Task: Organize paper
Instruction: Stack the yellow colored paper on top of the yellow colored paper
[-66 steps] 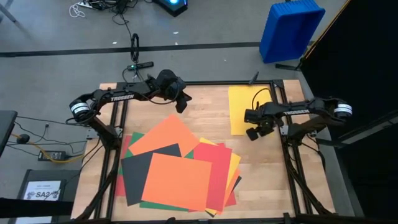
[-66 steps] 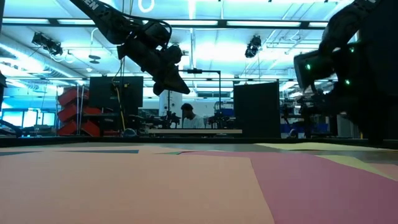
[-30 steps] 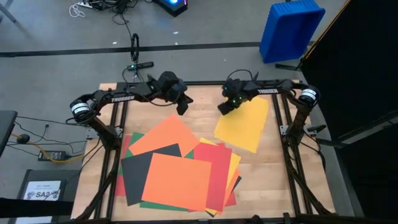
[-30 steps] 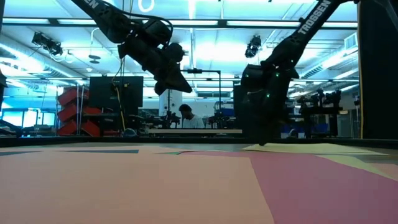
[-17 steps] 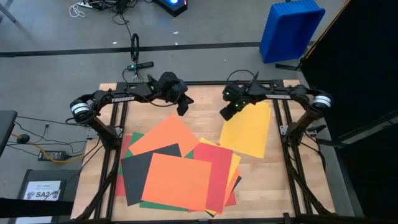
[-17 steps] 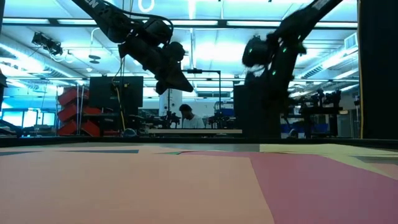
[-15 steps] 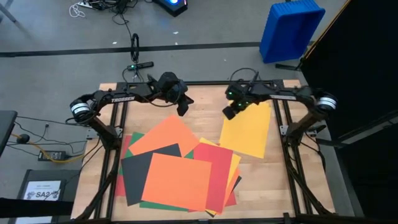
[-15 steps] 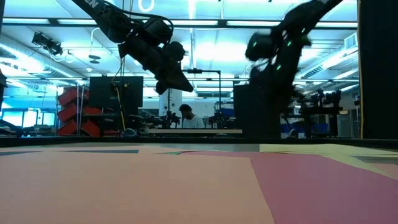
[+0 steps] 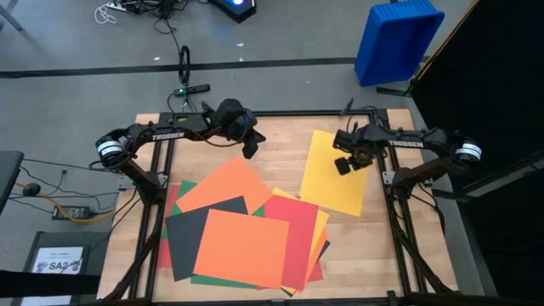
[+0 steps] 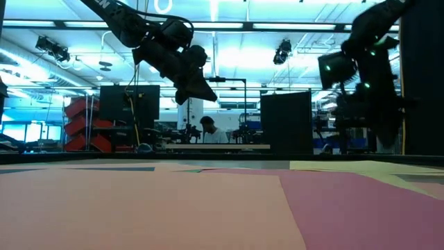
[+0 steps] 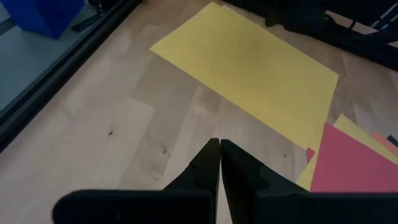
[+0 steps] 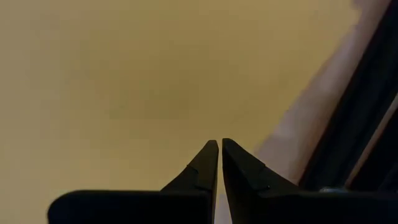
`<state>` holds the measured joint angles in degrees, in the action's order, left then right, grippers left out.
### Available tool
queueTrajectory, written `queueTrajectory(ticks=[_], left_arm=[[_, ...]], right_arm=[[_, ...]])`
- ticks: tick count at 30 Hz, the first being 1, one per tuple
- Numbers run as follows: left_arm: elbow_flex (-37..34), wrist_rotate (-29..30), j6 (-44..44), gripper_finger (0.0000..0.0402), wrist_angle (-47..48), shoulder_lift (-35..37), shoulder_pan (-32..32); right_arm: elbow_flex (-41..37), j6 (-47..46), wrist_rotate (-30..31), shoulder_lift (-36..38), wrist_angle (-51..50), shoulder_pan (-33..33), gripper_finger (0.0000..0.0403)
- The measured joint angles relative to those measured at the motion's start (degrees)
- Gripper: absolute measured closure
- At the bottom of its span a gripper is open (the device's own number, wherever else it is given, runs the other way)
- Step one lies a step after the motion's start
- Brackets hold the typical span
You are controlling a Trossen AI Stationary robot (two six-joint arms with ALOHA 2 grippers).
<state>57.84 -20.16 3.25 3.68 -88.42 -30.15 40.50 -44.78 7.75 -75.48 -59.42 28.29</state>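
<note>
A single yellow sheet (image 9: pixel 335 172) lies flat on the wooden bench (image 9: pixel 280 149), tilted, apart from the messy pile of paper (image 9: pixel 242 229) (orange, red, black, green). The right end effector (image 9: pixel 343 165) hangs over the yellow sheet, fingers closed and holding nothing. The left end effector (image 9: pixel 250 145) hangs over bare wood, closed and empty too.

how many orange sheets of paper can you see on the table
3. One orange sheet lies at the pile's far left; another orange sheet tops its near middle; a third peeks out at the right edge. Others may be hidden underneath.
</note>
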Motion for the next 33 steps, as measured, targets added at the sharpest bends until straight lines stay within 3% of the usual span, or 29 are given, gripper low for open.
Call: queueTrajectory(ticks=[17,27,33], left_arm=[[0.0,0.0,0.0,0.0402,-0.1,0.0,0.0],[0.0,0.0,0.0,0.0402,-0.2,0.0,0.0],[0.0,0.0,0.0,0.0402,-0.5,0.0,0.0]], right_arm=[[-4.9,-0.2,-2.3,-0.5,4.9,5.2,0.0403],[-4.9,3.8,-3.6,-6.9,7.3,8.1,0.0403],[-1.1,9.5,0.9,-8.0,8.4,10.5,0.0403]])
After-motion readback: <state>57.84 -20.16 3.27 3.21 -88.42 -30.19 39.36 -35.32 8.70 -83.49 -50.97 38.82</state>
